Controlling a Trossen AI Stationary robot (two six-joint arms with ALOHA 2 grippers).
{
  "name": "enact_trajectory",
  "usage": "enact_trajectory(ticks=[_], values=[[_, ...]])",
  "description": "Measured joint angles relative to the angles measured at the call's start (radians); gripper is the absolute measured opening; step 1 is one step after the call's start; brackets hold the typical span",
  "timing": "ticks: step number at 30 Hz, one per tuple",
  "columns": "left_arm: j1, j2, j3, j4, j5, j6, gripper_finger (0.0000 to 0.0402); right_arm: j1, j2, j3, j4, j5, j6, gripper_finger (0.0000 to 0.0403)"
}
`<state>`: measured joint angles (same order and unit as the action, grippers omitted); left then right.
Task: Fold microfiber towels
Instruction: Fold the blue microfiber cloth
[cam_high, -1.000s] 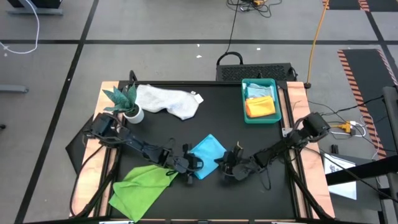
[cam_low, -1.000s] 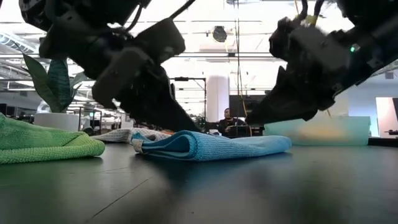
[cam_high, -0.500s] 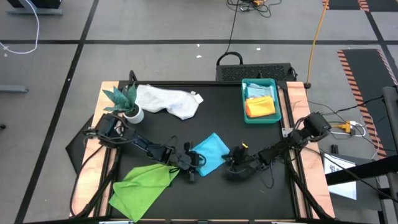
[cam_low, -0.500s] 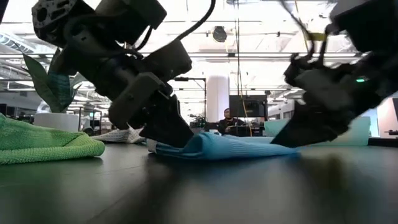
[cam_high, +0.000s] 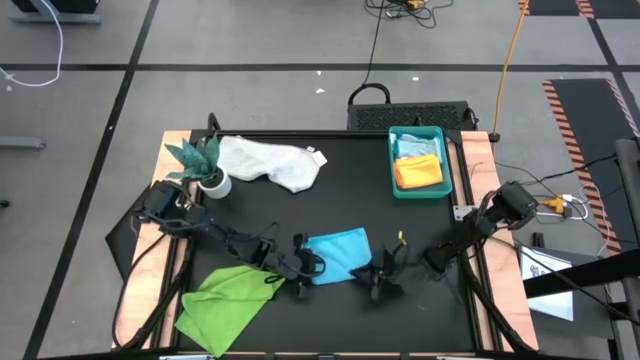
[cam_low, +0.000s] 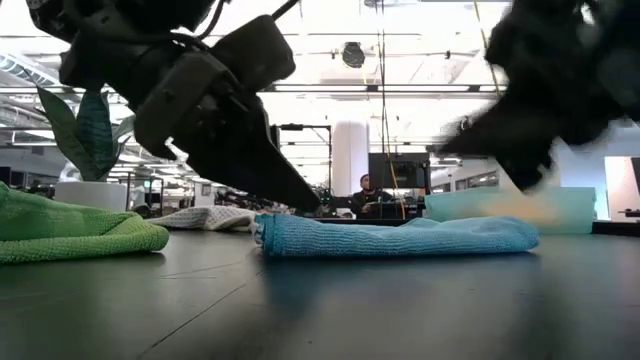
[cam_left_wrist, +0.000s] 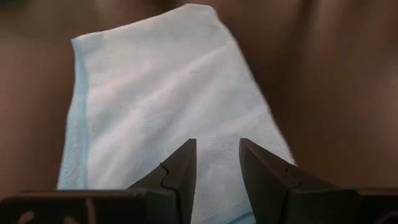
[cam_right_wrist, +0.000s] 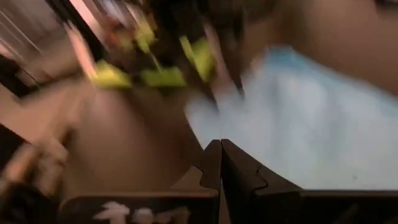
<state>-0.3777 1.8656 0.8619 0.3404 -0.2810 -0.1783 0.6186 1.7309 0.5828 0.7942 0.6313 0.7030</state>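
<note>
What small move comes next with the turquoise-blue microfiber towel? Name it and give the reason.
Probably keep both grippers working at the edges of the folded turquoise-blue microfiber towel on the table. The towel lies flat in a neat fold, the left gripper's fingers stand apart above its edge, and the shut right gripper sits beside it. The tray already holds folded towels.

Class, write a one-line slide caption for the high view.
Both arms work the folded turquoise-blue towel mid-table: left gripper at its left edge, right gripper shut beside its right corner.
</note>
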Motion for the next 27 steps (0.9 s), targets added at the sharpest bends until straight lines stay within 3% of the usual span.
enact_trajectory(ticks=[4,11,14,20,24,27], values=[[0.0,-0.007,0.0,0.011,0.0,0.01,0.0122,-0.069,0.0,0.001,0.059,-0.008,-0.1,0.0],[0.029,-0.006,0.002,-0.035,-0.026,-0.108,0.0122,-0.224,0.055,0.0,-0.177,-0.006,0.028,0.0],[0.051,0.009,0.0,-0.132,-0.032,-0.135,0.0122,-0.248,0.069,0.0,-0.27,0.001,0.065,0.0],[0.077,-0.013,0.002,-0.261,-0.15,-0.307,0.0122,-0.205,0.055,0.003,-0.396,0.072,0.149,0.0],[0.065,-0.052,0.001,-0.292,-0.165,-0.321,0.0122,-0.142,0.024,-0.001,-0.452,0.116,0.197,0.0],[0.044,-0.07,0.002,-0.274,-0.174,-0.324,0.0122,-0.098,-0.029,-0.002,-0.426,0.143,0.127,0.0]])
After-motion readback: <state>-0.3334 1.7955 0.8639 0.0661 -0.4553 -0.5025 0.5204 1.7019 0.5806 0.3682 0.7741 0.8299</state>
